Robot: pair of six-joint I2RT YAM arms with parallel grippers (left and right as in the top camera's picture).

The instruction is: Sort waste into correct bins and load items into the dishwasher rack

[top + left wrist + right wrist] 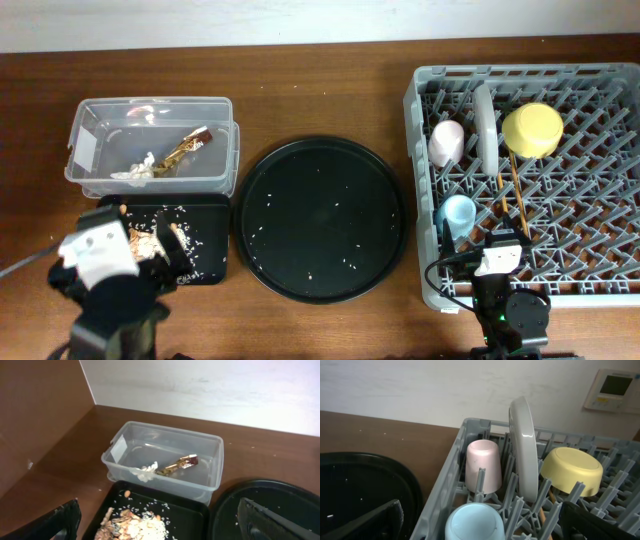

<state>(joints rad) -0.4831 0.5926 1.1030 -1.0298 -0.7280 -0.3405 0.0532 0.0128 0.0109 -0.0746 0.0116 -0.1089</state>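
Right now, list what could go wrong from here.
The plate stands on edge beside the pink cup; a nudge might tip it. The chopsticks lie across the lattice of the dishwasher rack and may slip through a gap. Pale crumbs dot the round black tray; moving it could scatter them.

Large square grey plastic lattice rack [420, 200]; in it a pale grey-white round plate [486, 125], small yellow bowl [532, 130], small pink cup [446, 142], small pale blue cup [459, 213], thin tan wooden chopsticks [517, 195]. Clear rectangular plastic tub [152, 100], white label [85, 148]; gold-brown crinkled wrapper [186, 148], crumpled white tissue [135, 170]. Shallow black rectangular tray [212, 262] with brownish food scraps [143, 240] flecked with white crumbs; large round black tray [320, 180] sparsely speckled white; table [320, 90] dark reddish-brown wood.
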